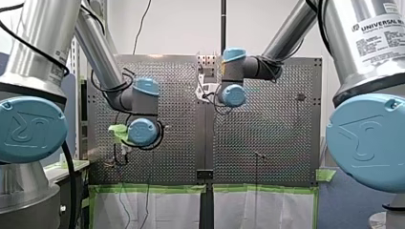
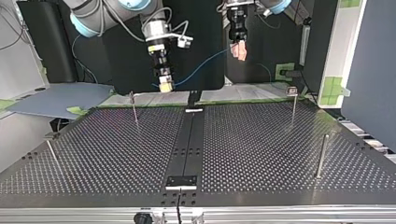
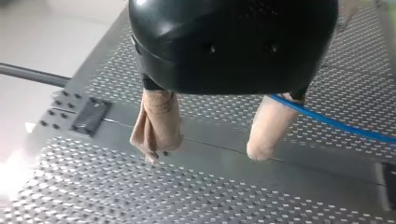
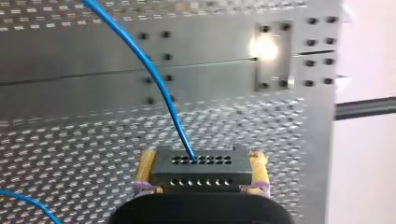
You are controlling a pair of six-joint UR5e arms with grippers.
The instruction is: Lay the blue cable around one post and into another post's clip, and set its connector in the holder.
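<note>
Holding the dark connector [image 4: 201, 170] clamped by its two ends between the yellow pads of my right hand [image 2: 164, 86], high above the perforated counter [image 2: 261, 140]. Trailing the blue cable [image 4: 161, 86] from the connector's holed face in a slack arc through the air towards my left hand [image 3: 205, 151], spread wide, beige-padded fingers [image 3: 156, 116] well apart, gripping nothing, with the cable passing close by one of them; touching or not, impossible to tell. Not yet led around any post [image 2: 134, 107]. Judged light and limp, thin and smooth enough to slide through soft pads, so best pinched firmly near wherever a bend is wanted. Best carried by the rigid connector block, gripped across its flat sides, and never hauled by the slim joint at the block, likely the weak spot under a sharp pull.
</note>
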